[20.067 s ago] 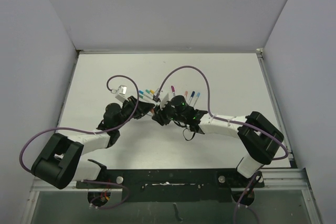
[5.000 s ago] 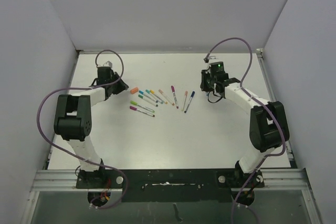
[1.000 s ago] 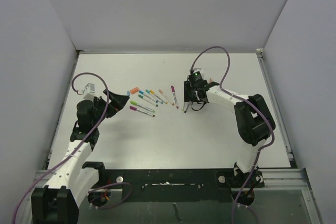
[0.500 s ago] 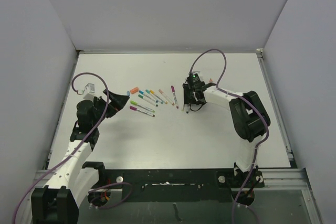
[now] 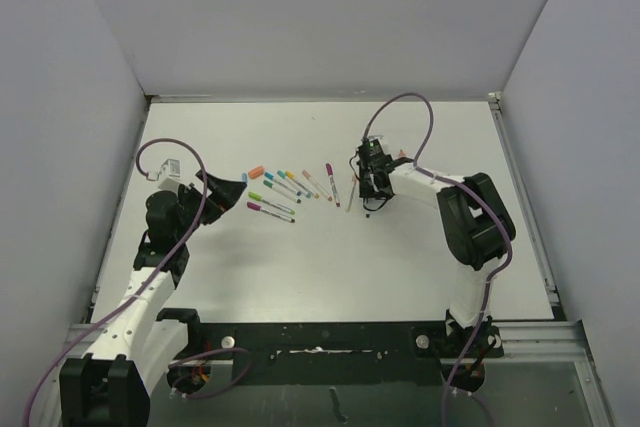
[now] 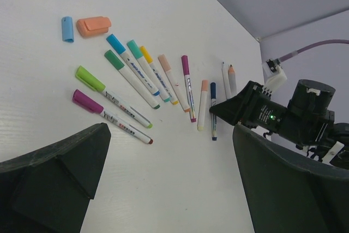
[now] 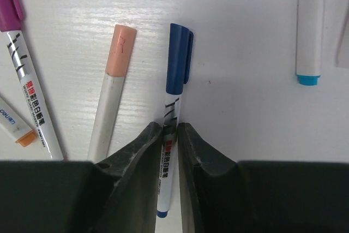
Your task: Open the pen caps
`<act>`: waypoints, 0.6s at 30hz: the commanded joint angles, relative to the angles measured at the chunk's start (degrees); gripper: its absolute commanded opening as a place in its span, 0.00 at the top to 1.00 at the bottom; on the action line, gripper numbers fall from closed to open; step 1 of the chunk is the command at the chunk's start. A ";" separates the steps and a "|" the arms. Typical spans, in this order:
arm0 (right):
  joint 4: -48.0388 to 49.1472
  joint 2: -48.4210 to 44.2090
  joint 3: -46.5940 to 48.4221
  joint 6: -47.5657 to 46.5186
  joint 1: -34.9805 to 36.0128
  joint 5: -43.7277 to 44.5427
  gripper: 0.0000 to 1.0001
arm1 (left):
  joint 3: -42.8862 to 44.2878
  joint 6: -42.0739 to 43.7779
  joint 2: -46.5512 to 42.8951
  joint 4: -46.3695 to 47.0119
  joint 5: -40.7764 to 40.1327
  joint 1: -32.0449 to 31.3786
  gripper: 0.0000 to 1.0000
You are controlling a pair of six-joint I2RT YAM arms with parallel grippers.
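A row of pens (image 5: 300, 187) with coloured pen caps (image 6: 90, 78) lies mid-table. Two loose caps, a light blue one (image 6: 67, 29) and a fatter orange one (image 6: 93, 25), rest at the row's left end. My right gripper (image 7: 170, 135) is down at the row's right end, shut on the white barrel of the dark blue pen (image 7: 173, 107). That pen's blue cap (image 7: 179, 58) sticks out beyond the fingertips and the pen lies on the table. My left gripper (image 6: 169, 189) hovers left of the row, open, with nothing between its fingers (image 6: 54, 184).
A peach-capped pen (image 7: 117, 80) lies just left of the gripped pen, and a magenta-capped pen (image 7: 11, 4) further left. An uncapped barrel with a light blue tip (image 7: 311, 25) lies to the right. White table (image 5: 330, 257) bounded by grey walls.
My right gripper's jaws have closed onto the dark blue pen, and it shifted slightly. The left arm has moved.
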 commanded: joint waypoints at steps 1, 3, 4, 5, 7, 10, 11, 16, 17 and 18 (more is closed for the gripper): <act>1.71 1.52 -0.56 1.20 -0.53 -2.71 0.84 | -0.85 -1.08 -0.91 6.18 1.46 -0.14 0.02; 2.10 1.30 -1.14 1.17 -0.98 -3.22 0.88 | -1.49 -1.78 -0.82 7.96 2.09 -0.14 0.02; 2.28 1.22 -1.27 1.09 -1.23 -3.49 0.91 | -1.69 -2.18 -0.67 8.63 2.33 -0.14 0.02; 2.45 0.85 -1.56 0.98 -1.45 -3.64 0.95 | -1.83 -2.43 -0.47 9.17 2.65 -0.14 0.02; 3.14 0.03 -2.25 0.59 -1.86 -3.63 1.00 | -1.77 -2.95 0.49 10.61 3.93 -0.14 0.02; 6.33 -3.43 -4.39 -1.17 -1.96 -2.98 1.00 | -1.75 -4.44 2.61 13.29 6.10 -0.33 0.02; 8.31 -4.97 -5.46 -2.31 -1.85 -2.94 1.00 | -1.90 -5.00 3.41 14.58 6.49 -0.65 0.02; 14.90 -12.51 -10.22 -7.79 -0.52 -4.17 1.00 | -1.26 -5.25 7.44 17.67 4.53 -5.01 0.02; 15.70 -13.50 -10.73 -8.89 -0.11 -5.13 1.00 | -0.97 -5.16 8.43 18.27 4.00 -5.97 0.02; 16.39 -14.32 -11.25 -10.08 0.12 -6.58 1.00 | -0.66 -5.03 9.50 18.95 3.51 -7.01 0.02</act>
